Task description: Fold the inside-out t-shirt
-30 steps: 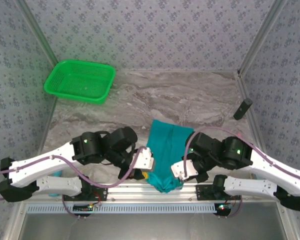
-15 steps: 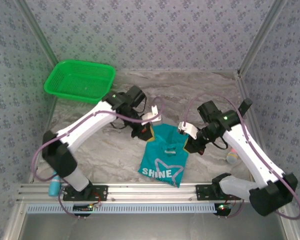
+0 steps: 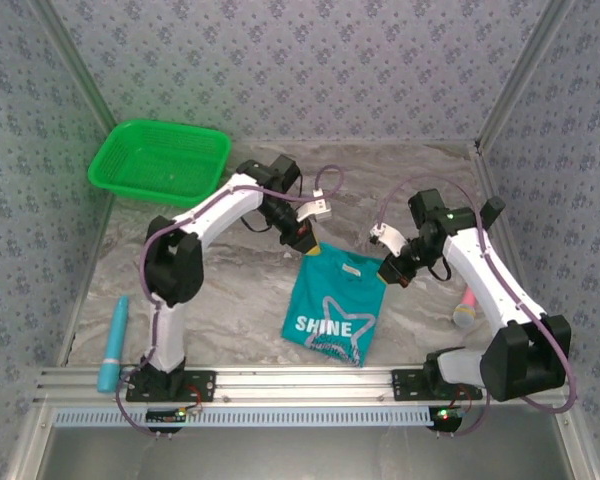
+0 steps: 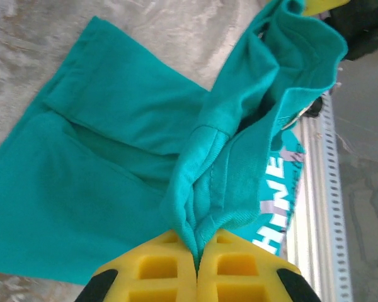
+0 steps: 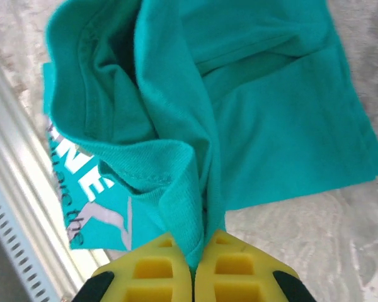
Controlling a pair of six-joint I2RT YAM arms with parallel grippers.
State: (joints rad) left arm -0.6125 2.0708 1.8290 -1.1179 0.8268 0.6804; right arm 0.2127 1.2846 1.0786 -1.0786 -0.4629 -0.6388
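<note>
The top external camera sits high above and behind the arm bases. From far, it looks down and forward over the whole grey marbled table. The left wrist camera looks along the yellow plastic left gripper, very near the teal cloth t-shirt. The right wrist camera looks the same way along the yellow plastic right gripper. All three views share the t-shirt and the silver metal rail at the near table edge.

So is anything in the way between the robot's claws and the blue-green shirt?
No, nothing is in the way. The left gripper and the right gripper are both pinched shut on folds of the t-shirt, one at each top corner. The green basket sits far off in the back left corner.
</note>
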